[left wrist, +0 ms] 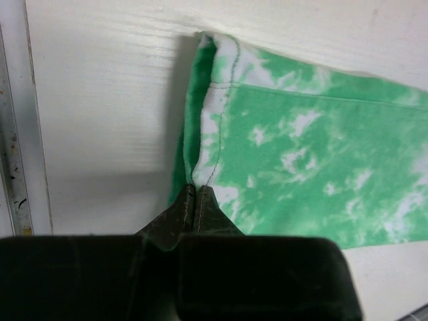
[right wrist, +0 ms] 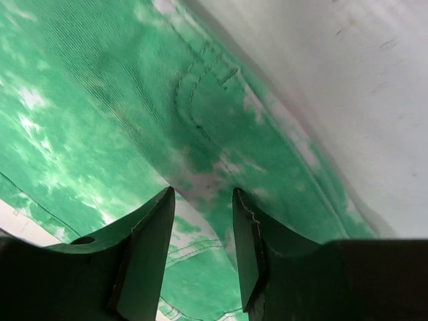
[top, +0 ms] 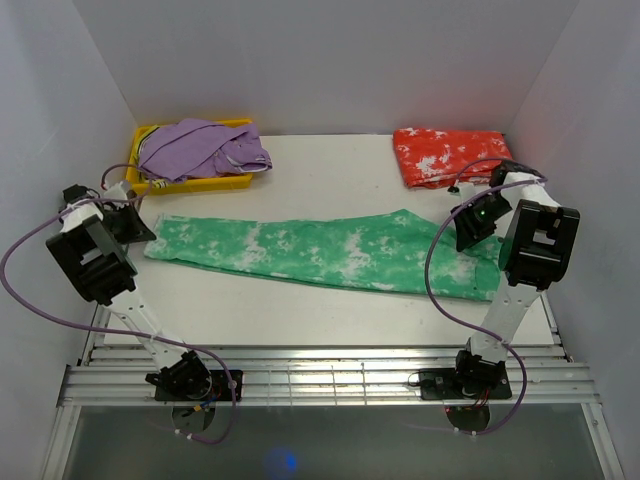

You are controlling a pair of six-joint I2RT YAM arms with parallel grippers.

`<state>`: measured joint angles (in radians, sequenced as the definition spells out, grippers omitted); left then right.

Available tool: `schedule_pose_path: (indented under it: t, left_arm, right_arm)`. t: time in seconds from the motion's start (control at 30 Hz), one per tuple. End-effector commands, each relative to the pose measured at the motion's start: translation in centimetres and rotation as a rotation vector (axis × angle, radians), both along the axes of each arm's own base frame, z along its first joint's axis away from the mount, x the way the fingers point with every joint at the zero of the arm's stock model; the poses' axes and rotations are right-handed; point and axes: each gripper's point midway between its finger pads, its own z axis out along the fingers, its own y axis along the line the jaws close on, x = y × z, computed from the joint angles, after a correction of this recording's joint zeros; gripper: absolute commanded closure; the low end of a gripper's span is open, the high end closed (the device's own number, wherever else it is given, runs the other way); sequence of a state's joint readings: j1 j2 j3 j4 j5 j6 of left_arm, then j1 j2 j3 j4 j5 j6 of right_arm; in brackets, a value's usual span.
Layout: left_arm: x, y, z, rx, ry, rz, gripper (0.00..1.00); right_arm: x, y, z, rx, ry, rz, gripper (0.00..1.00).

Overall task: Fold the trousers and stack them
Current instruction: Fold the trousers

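The green trousers (top: 320, 250) are laid out flat and long across the middle of the counter (top: 330, 185), with the leg hem at the left and the waist at the right. The left end effector (left wrist: 194, 199) is closed together on the middle of the hem edge, where a thin fold of cloth is pinched between its tips. The right end effector (right wrist: 200, 200) is held with its jaws apart over the waist, near a stitched pocket seam; no cloth is seen clamped there.

For a good fold, it is judged that the waist edge should be gripped as well, through both layers, before anything is lifted. Both ends should then be raised evenly, so that the cloth is not dragged or twisted. The cloth is soft, thin and finely ribbed, with white blotches and a stitched hem, so it is expected to sag and slip. The red-orange trousers (top: 450, 155) are lying folded at the far right corner, a compact rectangle to be stacked upon.
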<state>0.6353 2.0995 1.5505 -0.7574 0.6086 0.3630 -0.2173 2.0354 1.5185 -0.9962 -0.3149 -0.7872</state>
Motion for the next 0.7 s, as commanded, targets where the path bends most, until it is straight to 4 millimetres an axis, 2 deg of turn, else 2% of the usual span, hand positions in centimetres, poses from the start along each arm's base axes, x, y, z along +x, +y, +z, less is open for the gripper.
schedule_pose_path:
  t: [0.0, 0.03, 0.07, 0.17, 0.2, 0.33, 0.43, 0.47, 0.5, 0.57, 0.67]
  left_arm:
    - [1.3, -0.1, 8.7, -0.021, -0.174, 0.001, 1.0]
    - [1.8, 0.5, 10.9, 0.005, -0.219, 0.001, 1.0]
    - [1.8, 0.5, 11.9, 0.005, -0.229, 0.006, 1.0]
    - [2.0, 0.5, 15.1, 0.024, -0.287, -0.004, 1.0]
    - [2.0, 0.4, 15.8, 0.025, -0.295, -0.001, 1.0]
    - [1.9, 0.1, 18.3, 0.046, -0.339, -0.015, 1.0]
    - [1.3, -1.3, 20.3, 0.036, -0.378, -0.057, 1.0]
    - [1.1, -1.6, 20.2, 0.033, -0.372, -0.059, 1.0]
    - [1.1, -2.3, 20.5, 0.041, -0.372, -0.067, 1.0]
    - [1.1, -2.5, 19.7, 0.033, -0.352, -0.067, 1.0]
    - [0.9, -3.7, 18.6, 0.015, -0.337, -0.101, 1.0]
  right_arm:
    - [2.7, 0.5, 3.1, 0.024, -0.111, 0.004, 0.53]
    - [2.8, 0.6, 3.6, 0.026, -0.12, 0.006, 0.51]
    - [3.0, 0.5, 4.4, 0.023, -0.141, 0.005, 0.48]
    - [3.9, 0.1, 6.6, 0.015, -0.194, -0.002, 0.29]
    - [4.4, 0.0, 7.7, 0.018, -0.215, -0.008, 0.19]
    - [5.0, -1.1, 10.2, 0.033, -0.248, -0.042, 0.07]
    - [4.0, -2.6, 11.5, 0.039, -0.216, -0.076, 0.03]
    - [3.3, -3.7, 11.6, 0.039, -0.204, -0.091, 0.03]
    - [2.4, -4.0, 11.5, 0.05, -0.177, -0.1, 0.03]
    - [1.3, -5.4, 11.3, 0.053, -0.168, -0.121, 0.04]
    - [0.3, -6.3, 10.7, 0.05, -0.148, -0.137, 0.04]
